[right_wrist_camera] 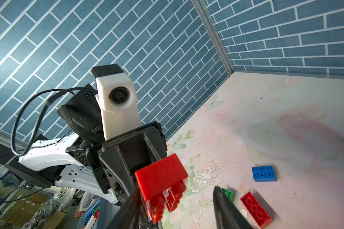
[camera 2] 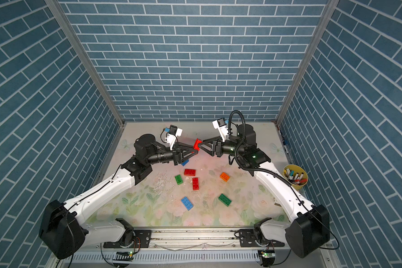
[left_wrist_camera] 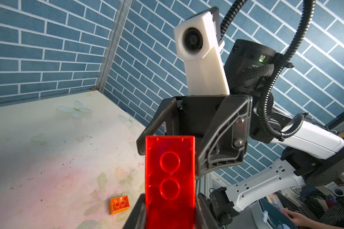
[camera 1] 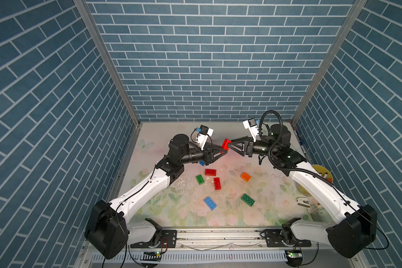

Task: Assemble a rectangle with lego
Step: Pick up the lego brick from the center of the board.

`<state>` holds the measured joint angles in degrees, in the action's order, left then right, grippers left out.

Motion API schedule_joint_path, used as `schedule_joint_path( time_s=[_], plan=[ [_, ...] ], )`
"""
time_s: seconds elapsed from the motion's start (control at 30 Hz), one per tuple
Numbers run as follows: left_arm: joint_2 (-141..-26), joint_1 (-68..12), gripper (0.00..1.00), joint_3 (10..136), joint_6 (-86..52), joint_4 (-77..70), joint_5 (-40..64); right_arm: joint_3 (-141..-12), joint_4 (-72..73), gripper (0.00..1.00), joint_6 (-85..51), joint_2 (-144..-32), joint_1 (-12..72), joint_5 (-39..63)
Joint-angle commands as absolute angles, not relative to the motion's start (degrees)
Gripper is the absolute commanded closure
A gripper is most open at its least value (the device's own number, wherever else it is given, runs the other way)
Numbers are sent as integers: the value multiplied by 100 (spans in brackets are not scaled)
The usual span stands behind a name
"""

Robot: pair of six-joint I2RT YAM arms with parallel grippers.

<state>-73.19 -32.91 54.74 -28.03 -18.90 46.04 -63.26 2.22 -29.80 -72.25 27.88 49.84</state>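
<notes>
Left gripper (left_wrist_camera: 169, 210) clamps one end of the red brick (left_wrist_camera: 170, 174), held up above the table (camera 1: 269, 208). Facing it, the right gripper (right_wrist_camera: 177, 206) straddles the brick's other end, jaws apart, one finger clear of it. Below, a blue brick (camera 1: 202, 163) is half hidden behind the left gripper.

The table (camera 1: 267, 208) fills the lower middle of both top views, with the back wall (camera 1: 207, 69) behind it. Above its centre the left gripper (camera 1: 225, 149) reaches in from the left and the right gripper (camera 1: 229, 144) from the right, their tips meeting at the held brick (camera 1: 225, 142), clear of the table. Below them the hidden brick (camera 1: 202, 163) lies partly under the left gripper, and the upper brick (camera 1: 210, 172) is just below and to the right of it. Lower still, the left brick (camera 1: 199, 179) and middle brick (camera 1: 217, 183) lie side by side, with the right brick (camera 1: 245, 176) apart to the right. Nearer the bottom edge lie the lower-left brick (camera 1: 210, 203) and lower-right brick (camera 1: 248, 199). A cup (camera 2: 298, 186) stands at the table's right edge with pens (camera 2: 293, 176) in it.
</notes>
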Motion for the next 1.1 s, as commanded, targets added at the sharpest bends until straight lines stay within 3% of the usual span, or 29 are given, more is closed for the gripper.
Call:
schedule_joint_path(
  time_s=[0.0,0.53,1.07],
  plan=[
    [-7327,-3307,100,5396,-3060,-2578,4953,-6452,486,44,-3151,-7346,2803,4878],
    [-7449,-3339,100,5248,-3427,-3155,5060,-6434,763,50,-3372,-7418,2854,4694],
    [-7681,-3444,100,5317,-3559,-3366,5082,-6458,847,50,-3450,-7497,2874,4687]
  ],
)
